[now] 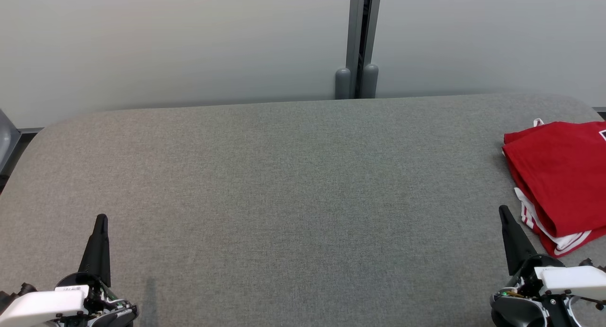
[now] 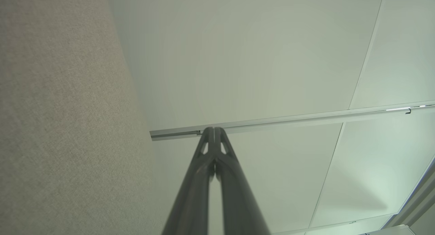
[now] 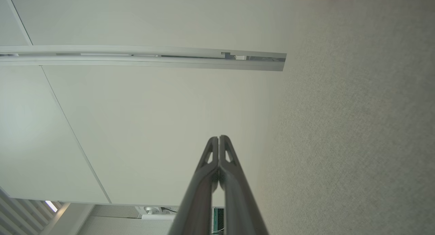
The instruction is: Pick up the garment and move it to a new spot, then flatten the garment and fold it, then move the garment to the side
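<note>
Your red garment point(image 1: 561, 171) lies folded at the far right side of the tabletop point(image 1: 284, 185), just past your right gripper point(image 1: 503, 209). That arm is much closer than the left gripper point(image 1: 101, 219). Both grippers are pressed together and hold nothing.

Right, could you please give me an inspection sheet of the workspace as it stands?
Surface: grey fabric table, flat.
Job's things: red garment with white stripes, folded, at the table's right side, cut off by the picture edge.
Clutter: nothing seen.
Pincers: left pincer shut, empty, near left; right pincer shut, empty, beside the garment, apart from it.
Cables: nothing seen on the table.
Surroundings: pale wall panels and a grey post behind the table.
</note>
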